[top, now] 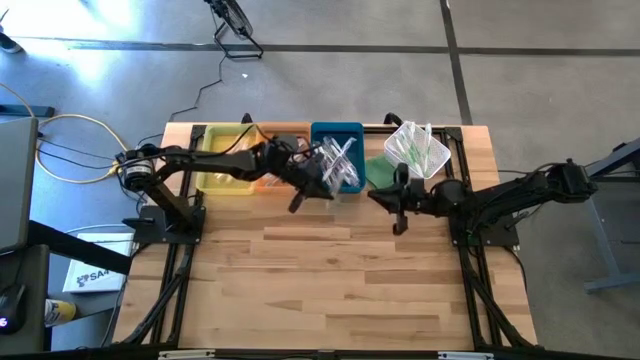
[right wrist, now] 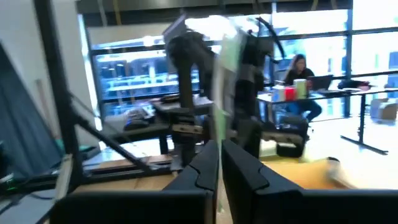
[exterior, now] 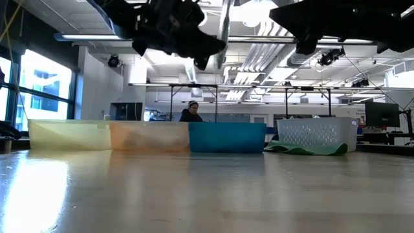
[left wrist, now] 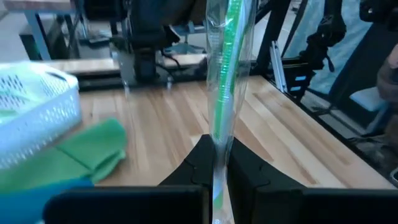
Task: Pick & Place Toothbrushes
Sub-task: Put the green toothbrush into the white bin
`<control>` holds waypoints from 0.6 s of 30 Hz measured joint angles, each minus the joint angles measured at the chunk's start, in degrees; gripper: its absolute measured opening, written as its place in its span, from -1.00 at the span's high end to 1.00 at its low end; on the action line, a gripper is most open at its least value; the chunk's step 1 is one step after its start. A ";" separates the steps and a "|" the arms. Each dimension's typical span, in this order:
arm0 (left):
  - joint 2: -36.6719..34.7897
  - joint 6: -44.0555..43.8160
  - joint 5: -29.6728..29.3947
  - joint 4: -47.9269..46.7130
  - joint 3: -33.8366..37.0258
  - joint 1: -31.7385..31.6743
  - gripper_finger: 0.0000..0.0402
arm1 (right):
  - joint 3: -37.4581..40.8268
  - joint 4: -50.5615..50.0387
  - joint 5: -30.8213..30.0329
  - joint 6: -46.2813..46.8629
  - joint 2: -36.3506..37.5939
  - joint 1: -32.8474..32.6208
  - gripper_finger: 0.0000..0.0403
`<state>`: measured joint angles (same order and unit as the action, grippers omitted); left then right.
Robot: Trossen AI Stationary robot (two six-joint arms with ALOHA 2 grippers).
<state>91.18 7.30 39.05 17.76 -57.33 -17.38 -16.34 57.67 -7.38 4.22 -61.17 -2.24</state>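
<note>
Left gripper [left wrist: 219, 163] pinches a green toothbrush [left wrist: 227, 68] in its wrapper, upright. Right gripper [right wrist: 219, 163], pressed together, hangs at the basket's [top: 432, 160] seven o'clock. Judged light, stiff, slippery-wrapped; grip mid-handle.

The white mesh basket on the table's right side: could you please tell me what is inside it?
The white mesh basket holds several green-handled toothbrushes in clear wrappers. How many lie there, and the basket's bottom, cannot be seen beneath the pile.
</note>
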 joint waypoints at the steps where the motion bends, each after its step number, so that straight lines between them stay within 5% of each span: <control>1: 0.00 0.44 -0.23 -0.40 -0.81 0.14 0.94 | -0.10 -0.18 -0.82 0.01 0.00 0.00 0.92; 11: -0.07 8.78 -8.06 -14.14 -6.62 0.08 0.94 | -10.13 -13.15 -6.35 -1.39 -5.59 0.00 0.33; 18: -0.07 9.00 -8.16 -14.58 -6.64 0.10 0.94 | -16.51 -13.67 -6.03 -2.79 -13.66 1.02 0.17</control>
<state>91.11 16.29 30.89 3.18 -63.96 -17.27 -32.85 44.00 -13.41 1.43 -74.82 -1.22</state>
